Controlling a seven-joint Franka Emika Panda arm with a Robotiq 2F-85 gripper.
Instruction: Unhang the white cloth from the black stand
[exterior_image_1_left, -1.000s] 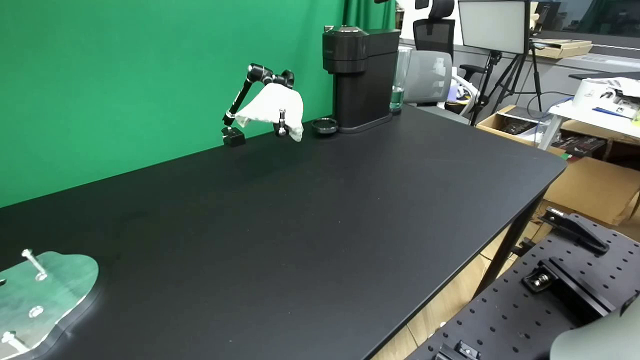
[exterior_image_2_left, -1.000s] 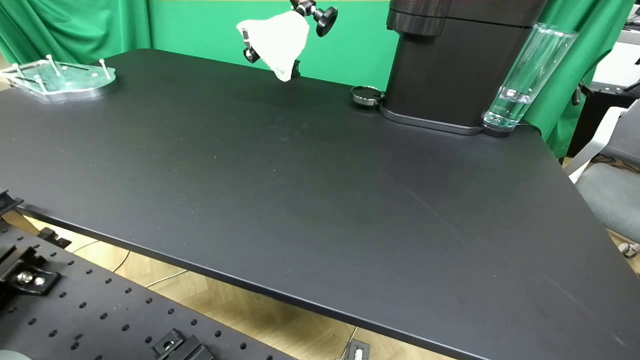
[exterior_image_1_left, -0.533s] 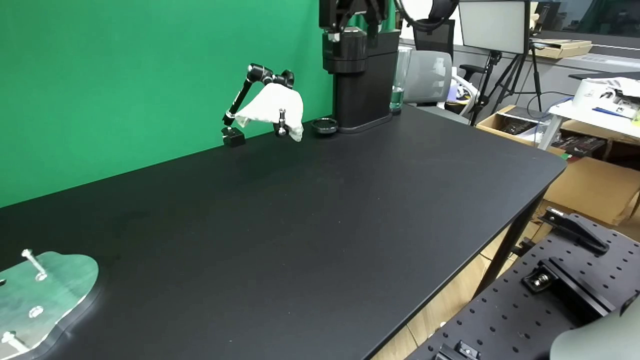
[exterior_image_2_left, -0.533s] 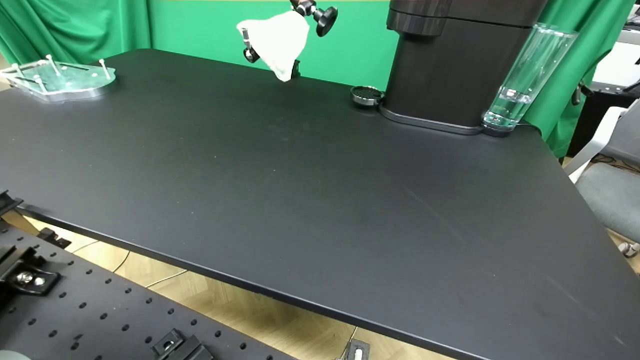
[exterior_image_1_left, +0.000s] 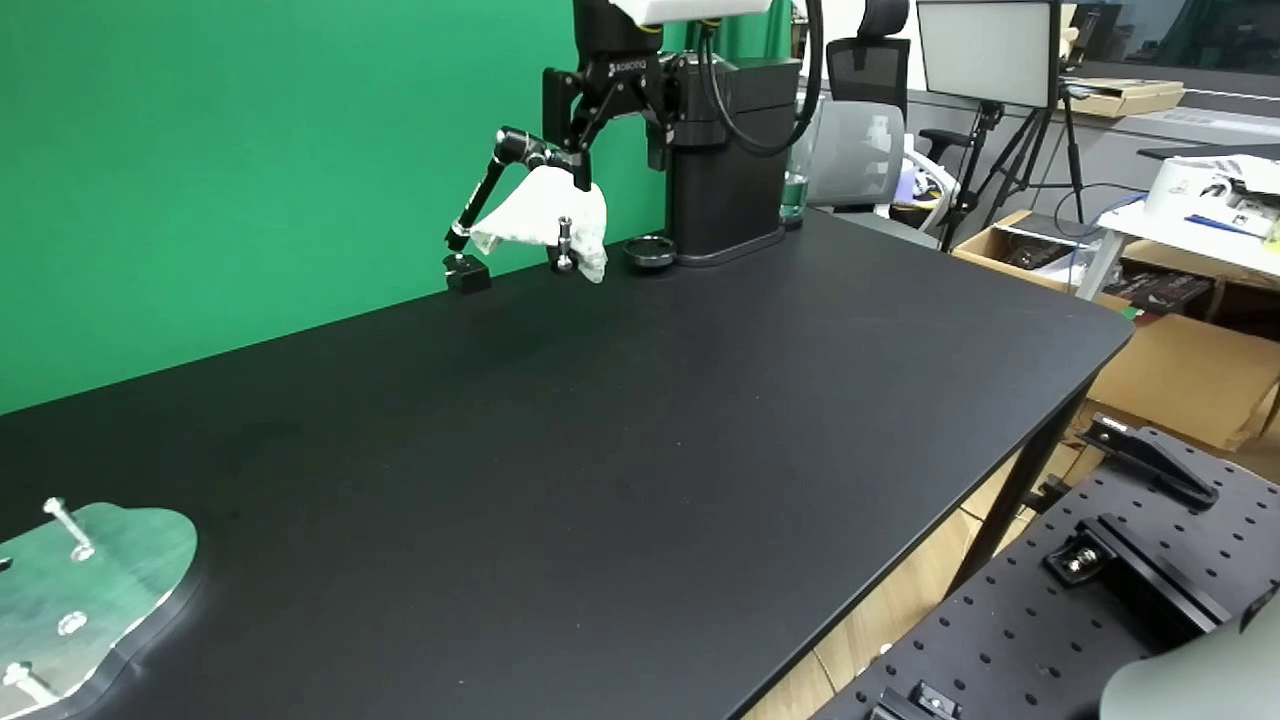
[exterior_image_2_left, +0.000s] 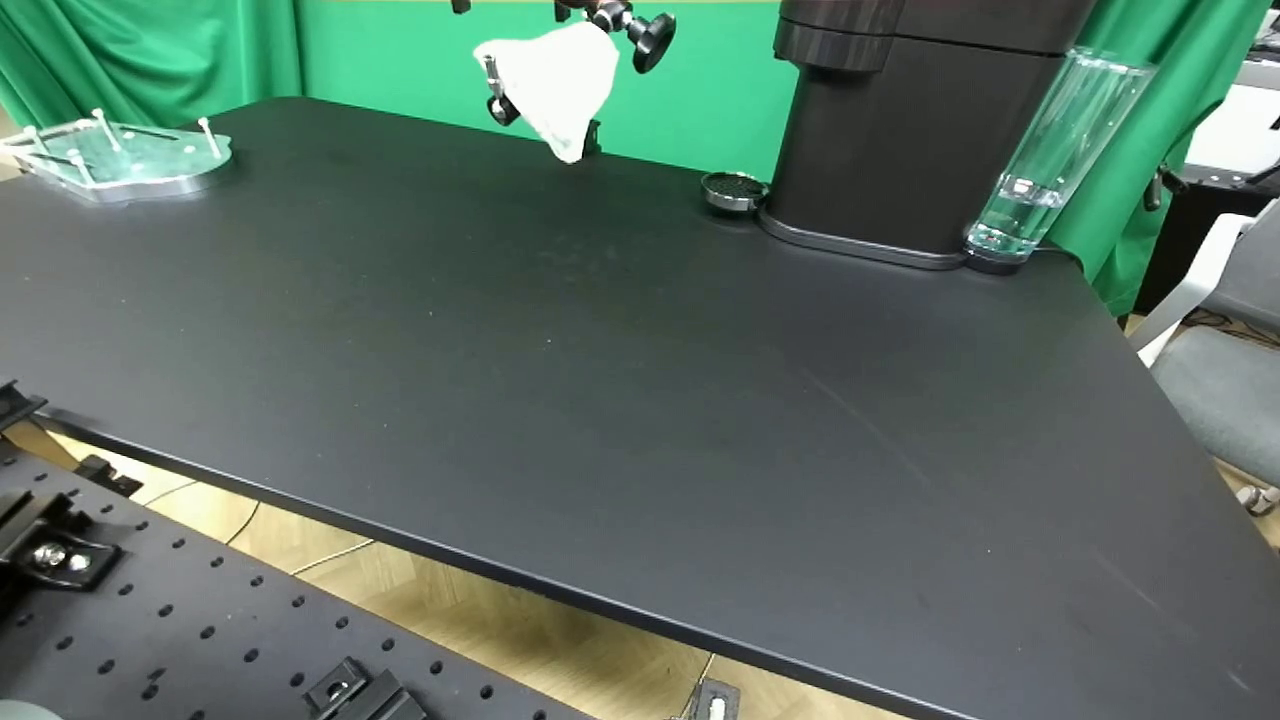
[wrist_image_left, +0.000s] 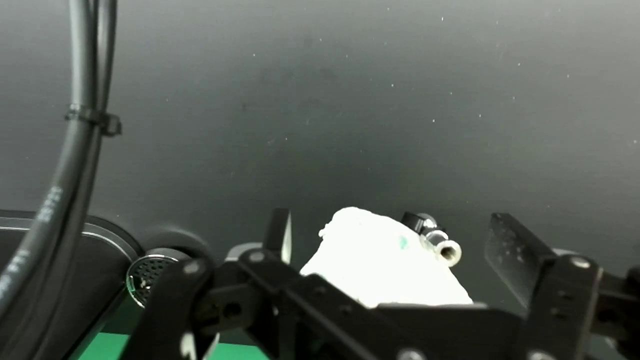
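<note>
Hovering near white cloth (exterior_image_1_left: 545, 210) on black stand (exterior_image_1_left: 513, 147), tool (exterior_image_1_left: 619, 168) with fingers (wrist_image_left: 517, 255) wide apart, contact unclear

In an exterior view, the white cloth (exterior_image_1_left: 540, 205) at eleven o'clock looked soft, matt and creased; the black stand (exterior_image_1_left: 483, 192), between ten and eleven, was smooth with glossy glints. The gripper (exterior_image_1_left: 620, 168) at twelve had a matt finish; in the wrist view one finger (wrist_image_left: 512, 256), near four, looked scuffed. In an exterior view, the black machine (exterior_image_2_left: 900, 150), between one and two, seemed satin plastic; the clear container (exterior_image_2_left: 1070, 130) at two was glossy; the floor (exterior_image_2_left: 480, 615) at seven showed smooth wood grain; the table (exterior_image_2_left: 640, 420) was matt, finely flecked.
</note>
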